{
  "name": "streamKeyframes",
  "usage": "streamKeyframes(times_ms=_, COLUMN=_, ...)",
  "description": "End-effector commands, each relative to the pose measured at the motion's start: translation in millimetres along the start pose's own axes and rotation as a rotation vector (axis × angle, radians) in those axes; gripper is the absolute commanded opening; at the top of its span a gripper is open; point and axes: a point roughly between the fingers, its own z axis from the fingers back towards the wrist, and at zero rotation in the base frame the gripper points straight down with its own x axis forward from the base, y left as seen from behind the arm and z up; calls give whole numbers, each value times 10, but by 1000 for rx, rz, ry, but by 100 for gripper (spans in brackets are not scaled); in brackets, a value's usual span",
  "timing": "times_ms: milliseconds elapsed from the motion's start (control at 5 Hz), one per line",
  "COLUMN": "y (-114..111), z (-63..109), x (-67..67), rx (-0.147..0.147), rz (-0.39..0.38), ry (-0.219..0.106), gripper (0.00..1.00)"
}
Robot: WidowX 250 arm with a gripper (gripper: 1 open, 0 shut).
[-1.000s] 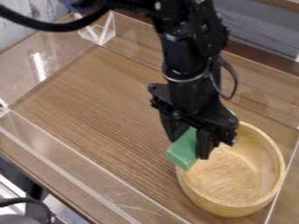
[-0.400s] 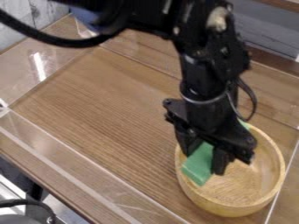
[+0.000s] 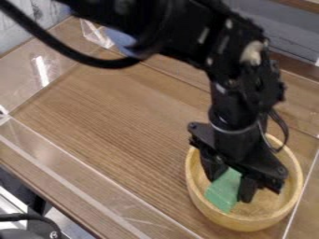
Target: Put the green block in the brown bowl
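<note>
The brown bowl point(image 3: 277, 213) sits on the wooden table at the lower right, round and light-coloured with a thick rim. My gripper point(image 3: 240, 185) points straight down inside it, its black fingers shut on the green block point(image 3: 226, 193). The block hangs tilted between the fingers, low over the bowl's floor. Whether the block touches the bowl's bottom I cannot tell. The arm covers the far part of the bowl's rim.
A wooden tabletop point(image 3: 100, 112) spreads to the left and behind, ringed by clear acrylic walls point(image 3: 50, 149). A small clear stand point(image 3: 106, 37) is at the back left. The table's front edge runs close below the bowl.
The gripper has carried the green block rightward and down, from over the bowl's near-left rim to inside the bowl. The grip on the block is unchanged.
</note>
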Motion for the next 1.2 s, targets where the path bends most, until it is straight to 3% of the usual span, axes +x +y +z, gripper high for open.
streamKeyframes(times_ms=0, y=-52, z=-35, x=61, rx=-2, rz=-15, ry=-25, gripper=0)
streamKeyframes(times_ms=1000, y=-28, z=-160, x=150, rx=30, rz=-13, ry=-48, gripper=0)
